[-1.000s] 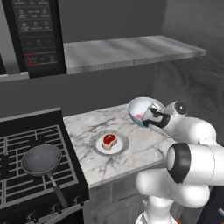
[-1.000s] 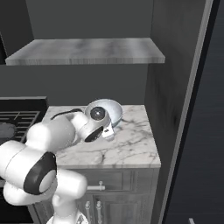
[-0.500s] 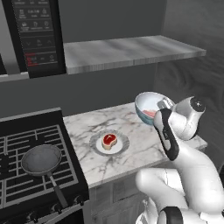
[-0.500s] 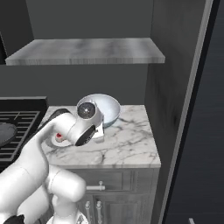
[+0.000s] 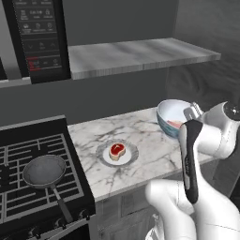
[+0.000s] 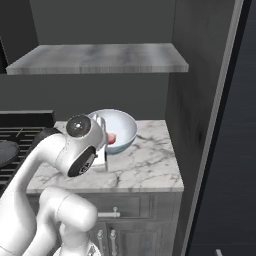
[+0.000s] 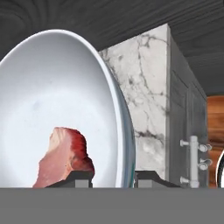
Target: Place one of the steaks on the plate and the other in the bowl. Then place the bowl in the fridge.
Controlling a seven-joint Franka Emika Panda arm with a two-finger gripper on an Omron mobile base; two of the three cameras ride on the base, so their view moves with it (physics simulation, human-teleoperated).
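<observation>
The end effector (image 7: pixel 113 177) is clamped on the rim of the bowl (image 7: pixel 52 100), one dark fingertip (image 7: pixel 78 177) inside the wall and the other outside it. In the hand view the bowl's white inside spreads up and to one side of the fingertips, and the pinkish steak (image 7: pixel 65 157) lies in it, resting against the inner wall just beside the inner fingertip. Past the bowl's rim, on the other side of the end effector, the marble table (image 7: pixel 148 96) and a grey cabinet front with a bar handle (image 7: pixel 192 159) can be seen.

In the left base view the bowl (image 5: pixel 174 117) is held at the end effector (image 5: pixel 191 112), above the table's (image 5: pixel 140 136) far right part, and a little pink meat shows inside it. Well apart from the end effector, further left on the table, the plate (image 5: pixel 117 153) carries the red-centred steak (image 5: pixel 117 150). Beyond that, a dark frying pan (image 5: pixel 45 171) sits on the stove (image 5: pixel 28 154).

In the right base view the bowl (image 6: pixel 117 131) tips slightly toward the arm, with the steak (image 6: pixel 111 138) at its lower side. The fridge (image 6: pixel 225 150) stands to the right of the end effector (image 6: pixel 101 125), past a dark side panel (image 6: pixel 192 100).
</observation>
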